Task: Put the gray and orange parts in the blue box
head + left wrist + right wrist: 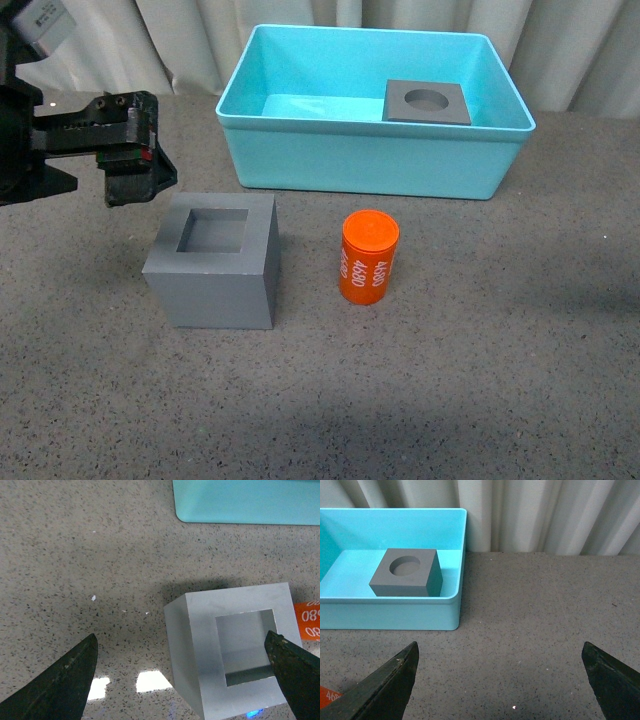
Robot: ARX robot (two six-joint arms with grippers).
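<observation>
Left gripper (135, 178): fingers (60, 680) spread wide, nothing held, poised in front of the blue box (360, 165), off its left front corner. Right gripper (500, 680): likewise spread wide and empty, facing the table (535, 620) off the box's right end.

Nearest, in front of the box's left half and well clear of its wall: gray cube with a square hollow (215, 265), upright on the table, hollow facing up. In the left wrist view, one black fingertip overlapping the cube's edge; touching or not, impossible to tell.

Also in front of the box, near the middle of its front wall and apart from it: orange cylinder (369, 257), standing on end, white numbers down its side, beside the cube but not touching.

Inside the box, in its right half: gray cube with a round hollow (428, 102), flat on the box floor, hollow up.

Behind the box: pale pleated curtain (180, 45).
</observation>
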